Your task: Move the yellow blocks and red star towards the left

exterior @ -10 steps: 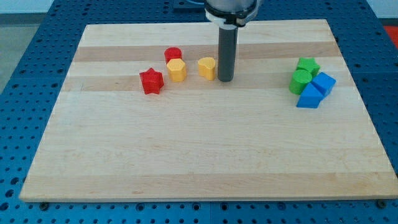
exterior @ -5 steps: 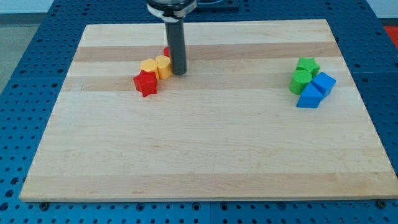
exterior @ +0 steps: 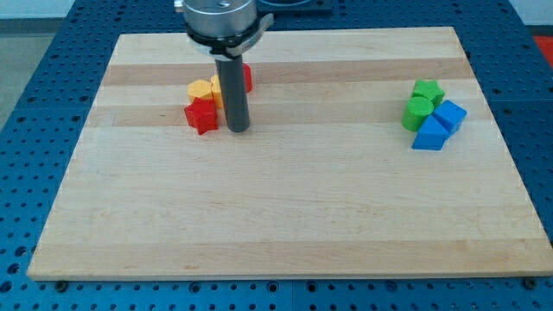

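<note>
- Right, my tip [exterior: 238,130] sits on the counter [exterior: 285,216] just to the view's right of the red star [exterior: 200,115], near it, maybe touching; can't tell.
- No hand on this rig, just a bare rod, so there's nothing to clench or release.
- Task blocks are bunched at upper left-centre: red star lowest, a yellow block [exterior: 200,90] just above it, touching or nearly so.
- A second yellow block [exterior: 217,86] is mostly hidden behind the rod, shape unclear.
- A red block [exterior: 246,79] peeks out on the rod's right, behind it. Not a task item.
- Key relation: star and yellows all lie to the view's left of the tip, so a straight leftward push is lined up on the star. The yellows sit higher than the tip's line, so I'd guess they need contact via the star or a separate pass.
- Risk: star slipping off downward.
- Green and blue blocks sit well apart at the view's right.
</note>
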Controlling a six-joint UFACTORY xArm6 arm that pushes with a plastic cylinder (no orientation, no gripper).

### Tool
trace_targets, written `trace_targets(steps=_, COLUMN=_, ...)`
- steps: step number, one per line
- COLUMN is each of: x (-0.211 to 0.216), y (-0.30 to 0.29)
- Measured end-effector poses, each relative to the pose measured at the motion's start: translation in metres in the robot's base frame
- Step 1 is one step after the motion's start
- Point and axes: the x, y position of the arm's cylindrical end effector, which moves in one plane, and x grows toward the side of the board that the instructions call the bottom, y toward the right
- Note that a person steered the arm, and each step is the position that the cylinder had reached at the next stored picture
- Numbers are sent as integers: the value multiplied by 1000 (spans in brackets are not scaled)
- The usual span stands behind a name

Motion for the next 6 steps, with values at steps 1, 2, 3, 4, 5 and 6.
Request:
trace_targets(steps=1, x=0, y=-23)
trace_targets(steps=2, x=0, y=-42)
trace_targets(steps=3, x=0, y=-50)
trace_targets(steps=4, x=1, y=-54)
trace_targets(steps=5, x=7, y=-62)
trace_targets(steps=6, x=11, y=-75)
